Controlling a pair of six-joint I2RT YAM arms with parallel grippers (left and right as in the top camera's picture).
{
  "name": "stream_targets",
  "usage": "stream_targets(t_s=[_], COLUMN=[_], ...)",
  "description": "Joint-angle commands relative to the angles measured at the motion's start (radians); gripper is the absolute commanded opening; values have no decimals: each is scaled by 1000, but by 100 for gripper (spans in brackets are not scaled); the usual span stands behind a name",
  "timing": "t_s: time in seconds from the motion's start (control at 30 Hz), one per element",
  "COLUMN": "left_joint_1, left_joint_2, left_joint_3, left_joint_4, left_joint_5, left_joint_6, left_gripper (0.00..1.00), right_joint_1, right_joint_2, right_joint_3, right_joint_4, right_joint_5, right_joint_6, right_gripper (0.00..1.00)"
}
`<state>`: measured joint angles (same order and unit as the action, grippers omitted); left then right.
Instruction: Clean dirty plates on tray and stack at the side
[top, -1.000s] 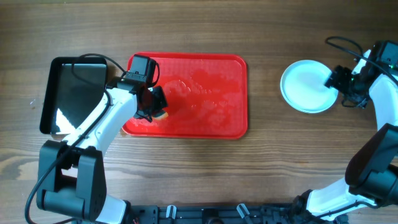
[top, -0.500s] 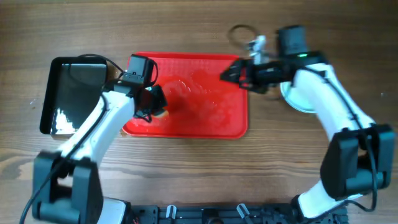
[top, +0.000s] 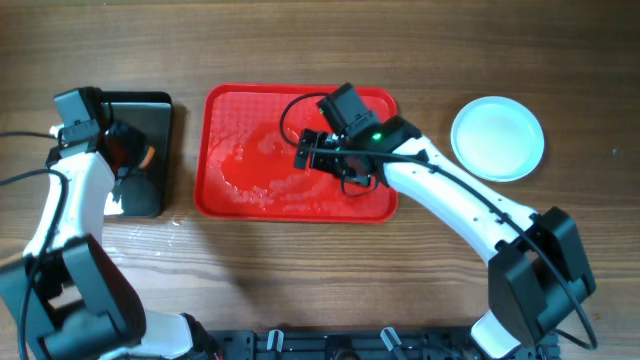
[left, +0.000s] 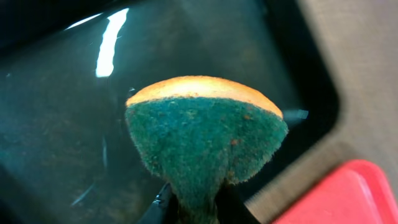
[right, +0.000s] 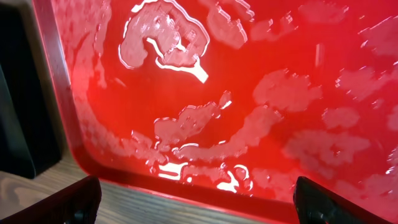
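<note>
The red tray (top: 230, 115) lies mid-table, wet with soapy streaks, and no plate is on it. It also fills the right wrist view (right: 261, 74). The pale plates (top: 497, 138) sit stacked on the table to the right. My left gripper (top: 135, 158) is shut on a green and yellow sponge (left: 205, 137) and holds it over the black tray (top: 150, 115). My right gripper (top: 305, 152) hovers over the middle of the red tray, open and empty, its fingertips spread wide at the bottom corners of its wrist view (right: 199, 202).
The black tray (left: 56, 112) stands left of the red tray, a narrow strip of wood between them. Small water drops lie on the wood near the red tray's front left corner (top: 178, 221).
My left arm has carried the sponge from the red tray's left part over to the black tray. My right arm has swung from the plates to above the red tray's middle.
</note>
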<state>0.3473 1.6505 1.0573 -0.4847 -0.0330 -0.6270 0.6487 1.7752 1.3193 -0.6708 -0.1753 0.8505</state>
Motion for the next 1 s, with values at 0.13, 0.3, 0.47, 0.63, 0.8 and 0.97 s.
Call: stream_targets(t_s=[0.13, 0.3, 0.47, 0.63, 0.8, 0.97], left_joint_1=[56, 56, 56, 56, 56, 56], left_joint_2=[-62, -306, -358, -358, -358, -358], left_joint_3=[2, 2, 1, 1, 1, 1], left_joint_4=[-3, -168, -383, -403, -403, -404], left_joint_5=[95, 277, 294, 294, 294, 294], left_joint_6=[-10, -10, -10, -10, -10, -10], left_gripper=[100, 100, 100, 100, 100, 100], right_joint_1=[26, 26, 30, 103, 103, 103], right_joint_2=[5, -165, -489, -703, -706, -669], right_joint_3=[14, 14, 14, 14, 14, 14], right_joint_4=[-7, -144, -439, -612, -615, -634], right_joint_5=[37, 38, 39, 151, 150, 218], right_joint_6=[-43, -47, -39, -29, -29, -73], right_gripper=[100, 100, 100, 100, 100, 100])
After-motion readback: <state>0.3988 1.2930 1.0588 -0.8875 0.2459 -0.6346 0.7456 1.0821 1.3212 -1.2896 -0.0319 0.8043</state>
